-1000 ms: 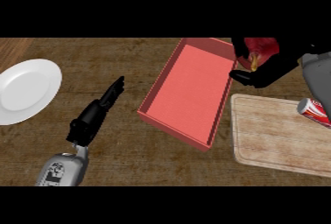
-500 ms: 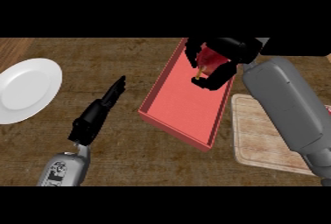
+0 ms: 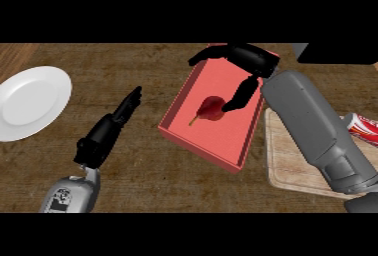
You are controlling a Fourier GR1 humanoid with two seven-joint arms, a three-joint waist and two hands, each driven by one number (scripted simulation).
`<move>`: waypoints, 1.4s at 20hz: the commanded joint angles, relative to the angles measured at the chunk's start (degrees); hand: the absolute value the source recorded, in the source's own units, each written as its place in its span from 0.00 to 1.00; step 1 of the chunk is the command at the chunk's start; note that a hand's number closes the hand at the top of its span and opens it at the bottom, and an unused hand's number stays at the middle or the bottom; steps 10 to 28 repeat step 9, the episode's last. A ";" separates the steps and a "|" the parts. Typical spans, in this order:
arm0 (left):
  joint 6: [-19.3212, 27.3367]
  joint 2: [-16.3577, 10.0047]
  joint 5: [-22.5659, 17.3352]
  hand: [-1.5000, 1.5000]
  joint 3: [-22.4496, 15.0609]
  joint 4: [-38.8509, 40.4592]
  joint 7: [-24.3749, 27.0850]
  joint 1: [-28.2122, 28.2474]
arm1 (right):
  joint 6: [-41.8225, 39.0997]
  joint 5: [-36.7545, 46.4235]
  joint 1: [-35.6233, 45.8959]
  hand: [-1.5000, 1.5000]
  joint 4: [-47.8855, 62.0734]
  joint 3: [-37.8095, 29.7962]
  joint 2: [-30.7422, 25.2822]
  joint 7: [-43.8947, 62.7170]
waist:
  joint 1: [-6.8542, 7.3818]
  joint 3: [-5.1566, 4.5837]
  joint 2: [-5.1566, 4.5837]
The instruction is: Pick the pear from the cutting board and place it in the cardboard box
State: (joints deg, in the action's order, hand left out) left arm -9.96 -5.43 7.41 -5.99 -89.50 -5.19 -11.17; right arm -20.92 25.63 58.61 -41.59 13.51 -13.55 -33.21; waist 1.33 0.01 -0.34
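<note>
A dark red pear (image 3: pixel 211 109) with a pale stem lies on the floor of the red box (image 3: pixel 221 137), near its middle. My right hand (image 3: pixel 247 57) hovers over the box's far end with its fingers spread open; one finger (image 3: pixel 241 94) reaches down to the pear's right side. The grey right forearm crosses the wooden cutting board (image 3: pixel 295 162), which lies just right of the box. At the left-centre of the counter my left hand (image 3: pixel 111 127) rests open, fingers straight and pointing up toward the far edge.
A white plate (image 3: pixel 29 102) sits at the far left of the wooden counter. A red and white can (image 3: pixel 363 127) lies on the cutting board's right edge, partly cut off by the frame.
The right hand carried the pear leftward from above the board to over the box and opened; the pear now lies on the box floor. The left hand has not moved.
</note>
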 commanded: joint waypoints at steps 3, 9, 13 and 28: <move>0.91 1.02 1.23 0.50 -0.81 0.93 0.14 -0.46 | -5.63 -11.45 1.49 0.00 5.52 -11.11 1.72 -0.79 | -0.41 0.03 -0.04; 0.10 0.93 0.52 0.50 -0.13 2.17 0.40 -2.16 | -12.75 -20.38 8.98 0.00 17.26 -21.68 -2.42 3.18 | 1.03 0.02 -0.60; 0.10 0.93 0.52 0.50 -0.13 2.17 0.40 -2.16 | -12.75 -20.38 8.98 0.00 17.26 -21.68 -2.42 3.18 | 1.03 0.02 -0.60; 0.10 0.93 0.52 0.50 -0.13 2.17 0.40 -2.16 | -12.75 -20.38 8.98 0.00 17.26 -21.68 -2.42 3.18 | 1.03 0.02 -0.60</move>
